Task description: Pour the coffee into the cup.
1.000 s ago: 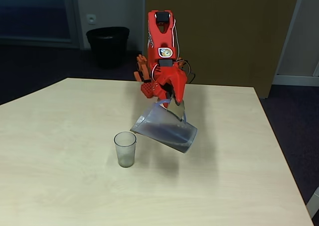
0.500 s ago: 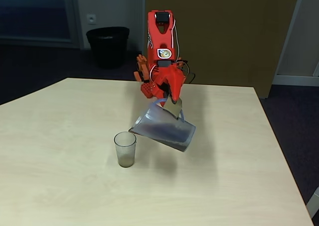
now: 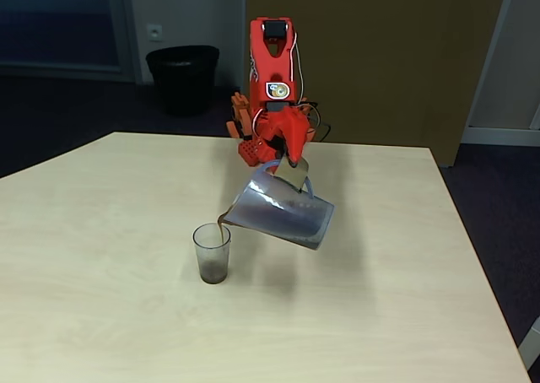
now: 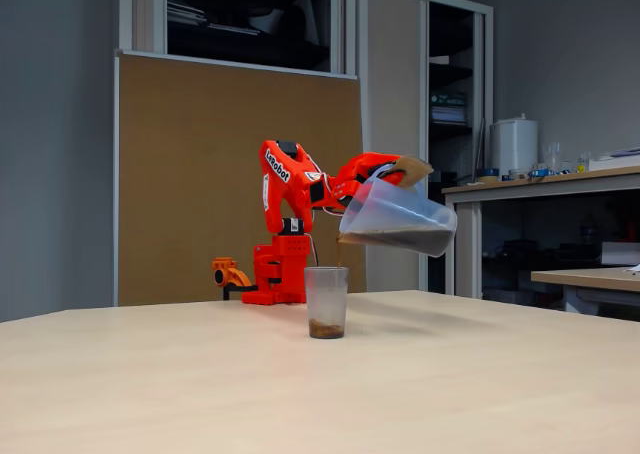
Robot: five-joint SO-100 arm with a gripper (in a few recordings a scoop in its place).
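Note:
My red arm holds a translucent pitcher [image 3: 283, 212] [image 4: 398, 217] tilted over, spout down to the left in both fixed views. The gripper [image 3: 293, 169] [image 4: 392, 172] is shut on the pitcher's handle tab. Dark coffee [image 4: 392, 240] lies along the pitcher's low side and runs in a thin stream from the spout [image 3: 224, 219] into the cup [image 3: 211, 253] [image 4: 326, 301]. The cup stands upright on the table directly under the spout, with a shallow dark layer at its bottom.
The pale wooden table [image 3: 101, 315] [image 4: 200, 394] extends widely around the cup. The arm's base [image 4: 278, 274] sits at the table's far edge. A black bin [image 3: 181, 78] stands on the floor behind the table.
The pitcher has tipped further, its spout now lower over the cup. Coffee now streams out, and a dark layer has gathered in the cup's bottom.

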